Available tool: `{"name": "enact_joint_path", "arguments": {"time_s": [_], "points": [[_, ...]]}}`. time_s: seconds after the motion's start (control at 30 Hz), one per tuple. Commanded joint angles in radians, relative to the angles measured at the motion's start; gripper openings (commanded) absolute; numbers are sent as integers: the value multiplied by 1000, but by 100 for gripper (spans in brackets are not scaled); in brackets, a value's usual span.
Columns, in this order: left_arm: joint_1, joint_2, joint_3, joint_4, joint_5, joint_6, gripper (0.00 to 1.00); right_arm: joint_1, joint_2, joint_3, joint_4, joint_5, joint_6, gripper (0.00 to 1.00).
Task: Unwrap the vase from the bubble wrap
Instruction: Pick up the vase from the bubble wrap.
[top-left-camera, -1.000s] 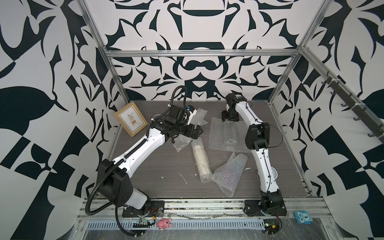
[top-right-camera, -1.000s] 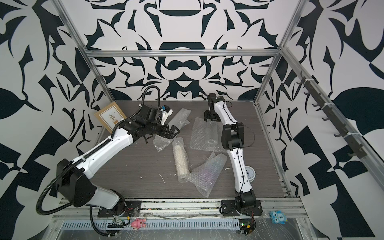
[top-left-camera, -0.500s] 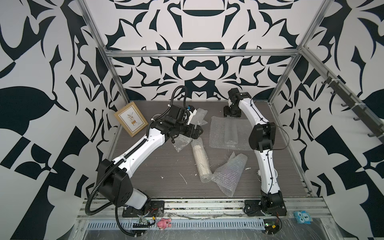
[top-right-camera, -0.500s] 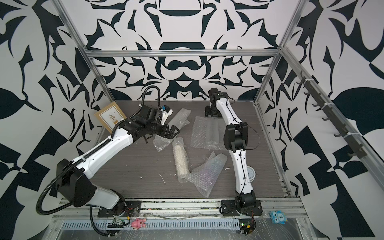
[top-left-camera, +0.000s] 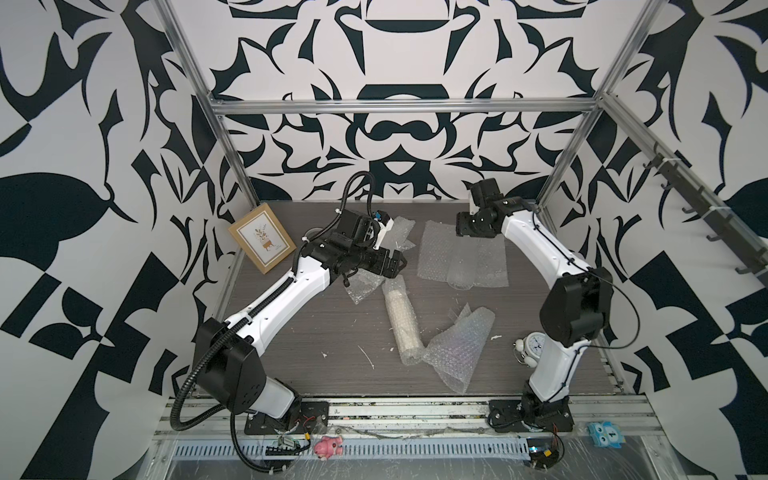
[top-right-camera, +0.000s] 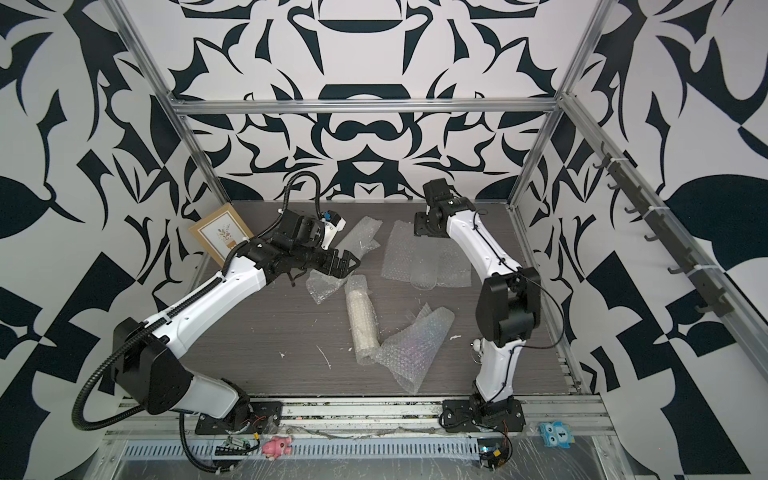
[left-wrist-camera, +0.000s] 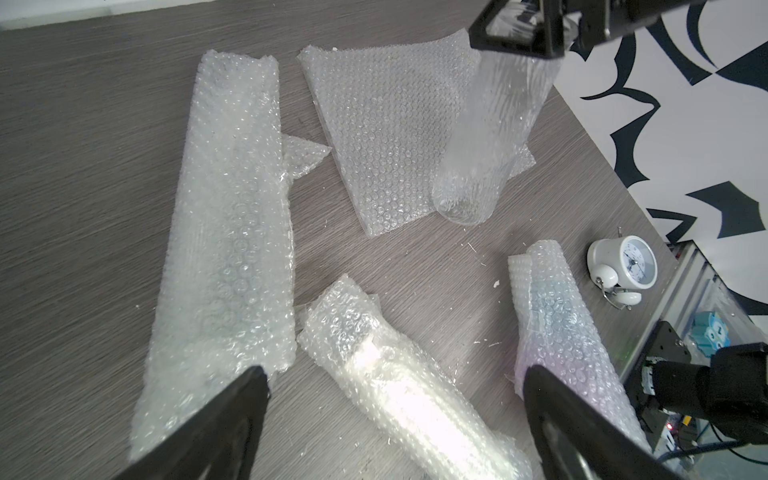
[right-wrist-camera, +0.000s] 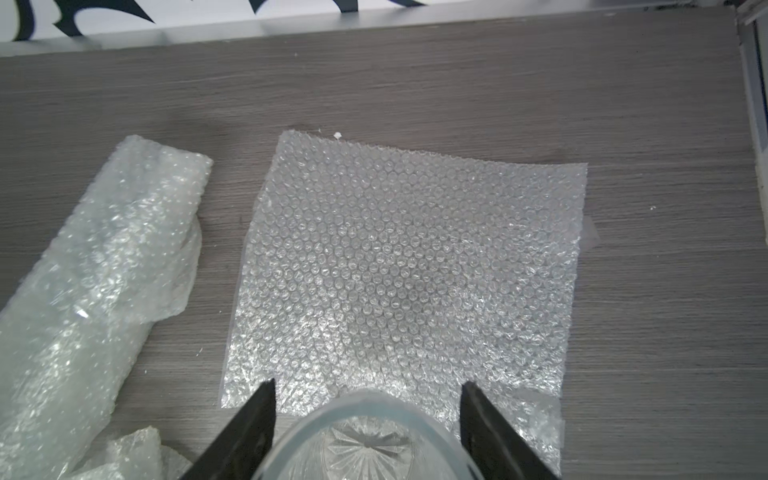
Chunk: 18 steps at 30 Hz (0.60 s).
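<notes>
The vase (left-wrist-camera: 486, 137) is clear cut glass, unwrapped, hanging mouth-up from my right gripper (left-wrist-camera: 515, 33), which is shut on its rim. Its base sits low over a flat sheet of bubble wrap (left-wrist-camera: 382, 137). In the right wrist view the rim and star-cut base (right-wrist-camera: 365, 436) lie between the jaws of the right gripper (right-wrist-camera: 368, 384). In both top views the vase (top-left-camera: 460, 270) (top-right-camera: 423, 274) shows faintly over that sheet (top-left-camera: 440, 253). My left gripper (top-left-camera: 397, 264) (left-wrist-camera: 392, 374) is open above a rolled bundle of bubble wrap (left-wrist-camera: 415, 407) (top-left-camera: 401, 320).
A long folded strip of wrap (left-wrist-camera: 232, 232) (right-wrist-camera: 104, 282) lies at the back. A crumpled sheet (top-left-camera: 457, 349) lies in front. A white alarm clock (top-left-camera: 532, 347) (left-wrist-camera: 623, 270) stands by the right arm's base. A framed picture (top-left-camera: 262, 240) leans at the back left.
My right arm has bent, its elbow swinging out to the right, keeping the vase over the flat sheet. The left arm has stayed still.
</notes>
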Motion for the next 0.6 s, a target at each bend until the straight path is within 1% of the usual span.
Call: {"name": "enact_joint_path", "arguments": {"time_s": [0.0,0.1,0.17,0.27,0.43,0.57], "points": [[-1,-18,-5,-5,18,-10,99,30,-173,-208,231,21,62,41],[-1,-16,-4,-4,29,-17,99,40,-298,-391,382,43,67,42],[-1,-18,-5,-3,39,-19,99,49,-360,-481,455,60,61,43],[-1,-20,-5,-3,44,-18,99,54,-431,-591,545,49,56,44],[-2,-23,-6,-1,55,-24,99,71,-497,-701,625,57,56,44],[-3,-26,-7,3,58,-25,99,79,-507,-724,648,61,53,44]]}}
